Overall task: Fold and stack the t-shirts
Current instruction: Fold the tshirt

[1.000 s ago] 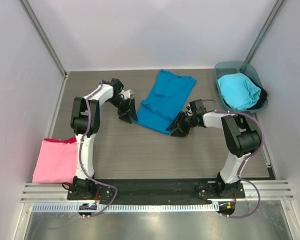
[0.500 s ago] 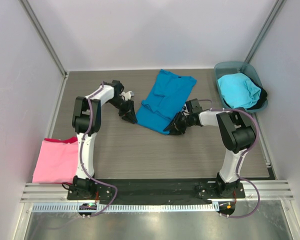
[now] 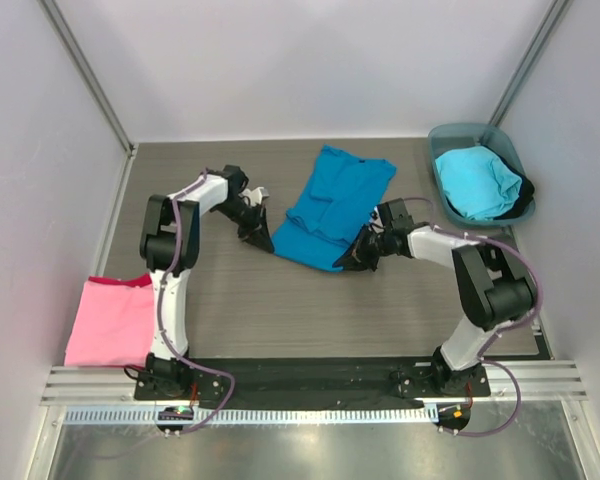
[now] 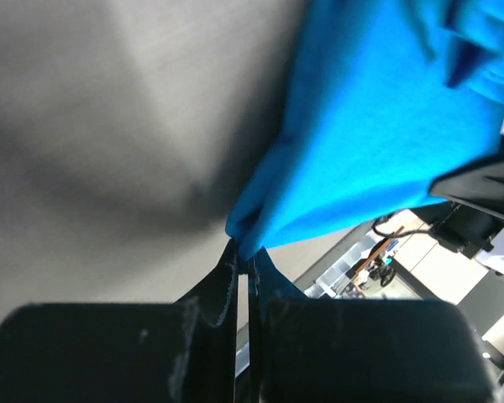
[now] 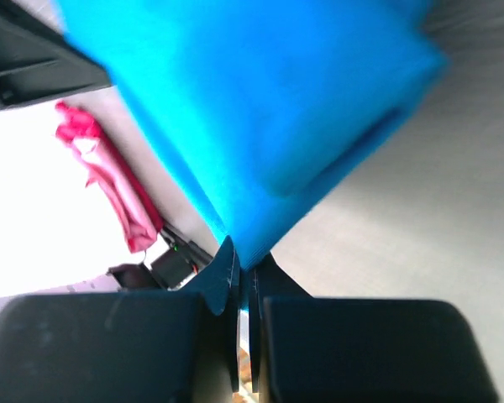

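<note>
Near corners of the deep blue cloth t-shirt [image 3: 335, 205], spread on the grey wood-grain surface [image 3: 280, 300], are clamped in the fully closed left gripper [image 3: 263, 238] and right gripper [image 3: 351, 261].

Deep blue t-shirt [image 3: 335, 205] [image 4: 378, 143] [image 5: 269, 101]: spread on the table [image 3: 280, 300] at centre-far, lying at a slant. Its far end points right and its near edge runs lower left to right. Overlapping layers and creases show across its middle. Each near corner is pinched, one by the left gripper [image 3: 260, 235] [image 4: 242, 252] and one by the right gripper [image 3: 352, 258] [image 5: 242, 260], with cloth bunched at both pinch points.

Pink t-shirt [image 3: 110, 320] [image 5: 109, 185]: folded into a flat rectangle at the table's near left corner, well apart from the blue one.

Lighter cyan t-shirt [image 3: 477, 180]: crumpled, unfolded, heaped inside the tub [image 3: 450, 130] at far right.
</note>
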